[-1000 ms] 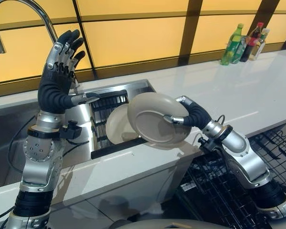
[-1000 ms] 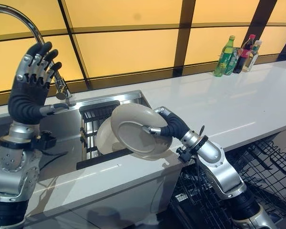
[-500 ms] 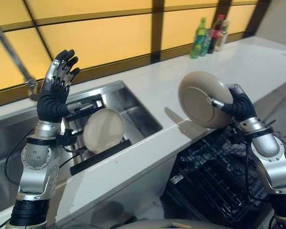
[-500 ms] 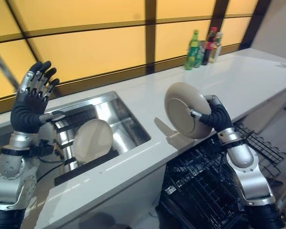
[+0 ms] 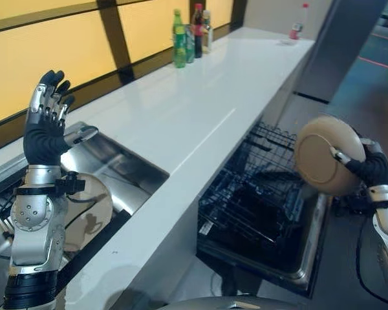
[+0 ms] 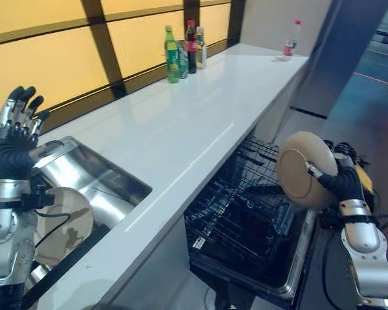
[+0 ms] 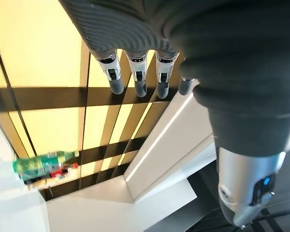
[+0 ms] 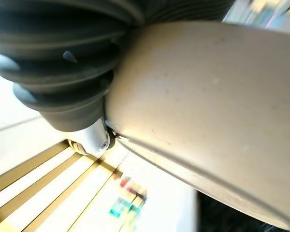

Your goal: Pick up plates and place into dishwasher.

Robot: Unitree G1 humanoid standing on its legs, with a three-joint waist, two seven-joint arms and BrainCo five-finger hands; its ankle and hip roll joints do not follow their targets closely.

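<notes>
Holding a beige plate on edge in my right hand, thumb across its face and fingers curled behind the rim, out over the open dishwasher, whose black rack lies below and to the plate's left. My left hand is raised above the sink, fingers straight and spread, holding nothing. A second plate stands in the sink below that hand. Bottles stand far along the counter; their labels are unreadable
</notes>
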